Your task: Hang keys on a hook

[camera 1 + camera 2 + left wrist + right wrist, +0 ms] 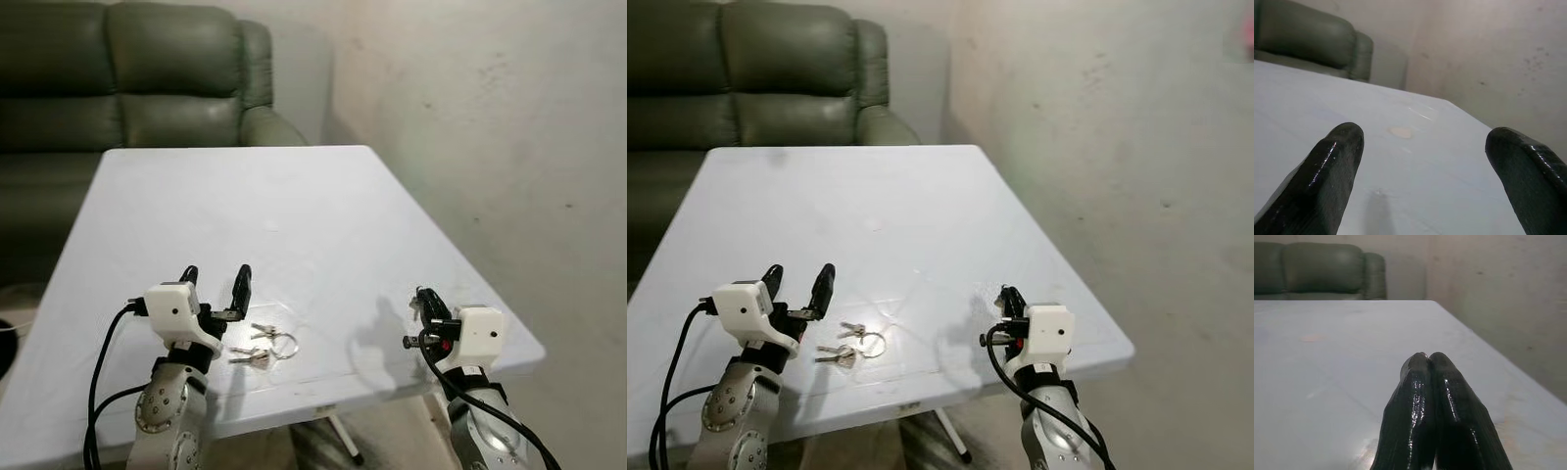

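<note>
While its two black fingers stand spread wide with nothing between them, the left pincer (216, 277) hovers over the near part of the white tabletop (294, 206), fingertips pointing away from the robot toward the green sofa (137, 78) beyond the far edge. Just beside this pincer, on its right and a little nearer the robot than its fingertips, the keys (263, 346) lie flat on the tabletop, a small silver bunch fanned out from a ring; nothing touches them. Well to the right of the keys, near the tabletop's right edge, the right pincer (423, 299) is held above the surface with its fingers (1435, 401) pressed together along their length, empty. Beyond it rises a bare, stained wall (490, 117).
</note>
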